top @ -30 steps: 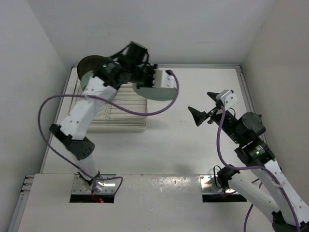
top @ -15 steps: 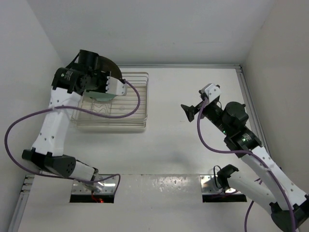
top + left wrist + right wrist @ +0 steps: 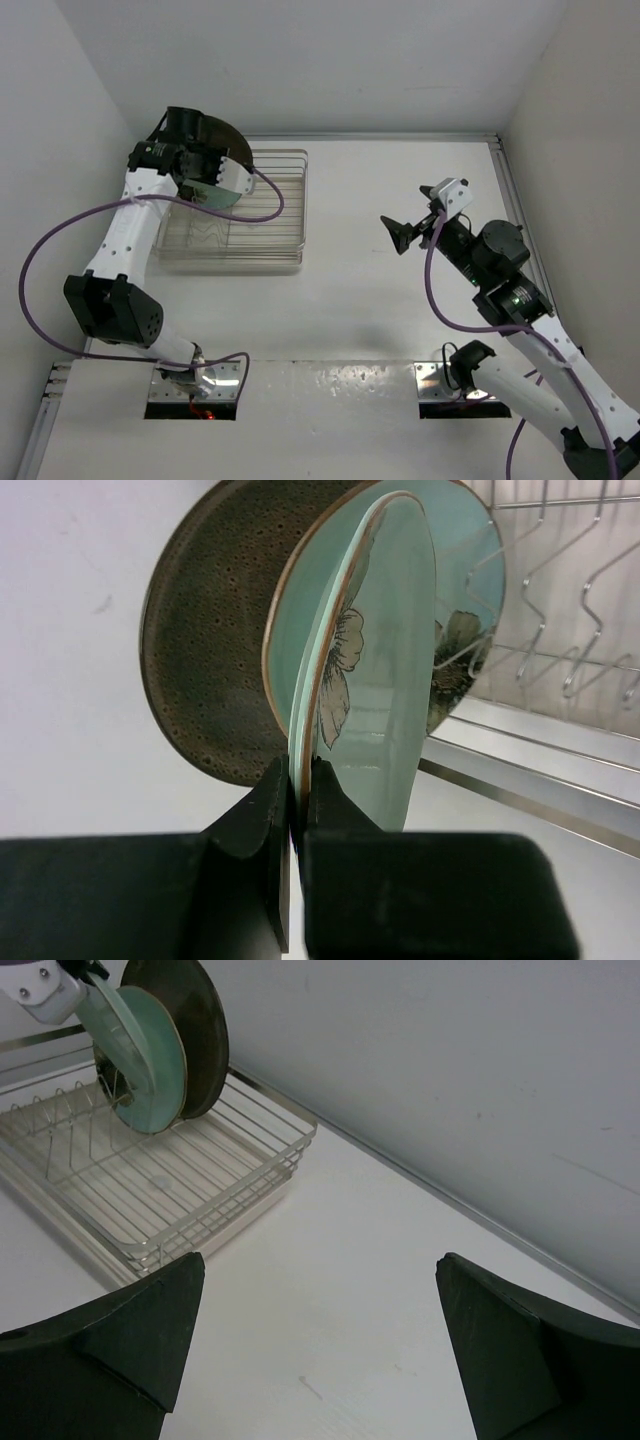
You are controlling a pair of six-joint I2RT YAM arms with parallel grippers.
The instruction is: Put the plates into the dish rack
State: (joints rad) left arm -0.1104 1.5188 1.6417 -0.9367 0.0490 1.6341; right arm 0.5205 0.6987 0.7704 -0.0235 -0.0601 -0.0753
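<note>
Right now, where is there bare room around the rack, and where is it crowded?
Free: the dish rack's right half; the table between it and the right pincer. Crowded: its left end: brown plate, mint plate, left pincer's held plate.

Glossy smooth mint plates point(image 3: 385, 650), speckled brown plate point(image 3: 215, 650), shiny metal wire rack point(image 3: 240, 260).

Top view down from behind; left wrist close on the plates point(image 3: 400, 630), right wrist far off, dish rack point(image 3: 232, 1208) shared.

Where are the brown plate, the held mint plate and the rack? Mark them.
brown plate point(image 3: 205, 650): left wrist view, speckled surface.
held mint plate point(image 3: 390, 670): left wrist view, flowered face.
rack point(image 3: 232, 1212): right wrist view, near wall.
</note>
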